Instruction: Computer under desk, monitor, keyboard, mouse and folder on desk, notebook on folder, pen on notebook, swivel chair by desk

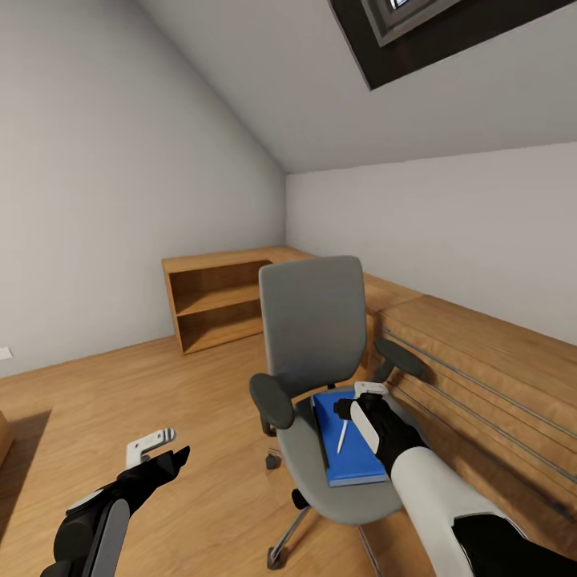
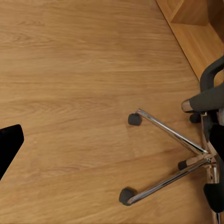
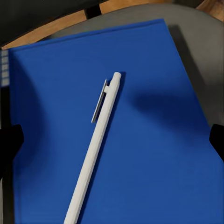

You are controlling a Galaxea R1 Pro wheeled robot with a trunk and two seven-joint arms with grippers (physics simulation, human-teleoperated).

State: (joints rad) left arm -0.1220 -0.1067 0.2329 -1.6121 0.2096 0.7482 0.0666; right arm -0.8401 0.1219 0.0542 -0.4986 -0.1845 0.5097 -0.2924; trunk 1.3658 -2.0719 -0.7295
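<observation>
Swivel chair (image 1: 320,353): grey, with black armrests and a chrome star base on castors; stands on the wooden floor (image 1: 160,417), its back toward the open wooden shelf unit (image 1: 216,300).
Blue book (image 1: 346,439): lies flat on the swivel chair's seat; whether it is the folder or the notebook cannot be told.
Pen (image 1: 343,435): white, with a clip; lies on the blue book's cover, near its middle.
Right tool (image 1: 357,409): hovers above the swivel chair's seat, over the pen; fingers spread to either side of the blue book, grasping nothing.
Left tool (image 1: 164,453): over the floor beside the swivel chair's base; released or clenched cannot be told.
Writing: no legible label or brand on the blue book or pen.
</observation>
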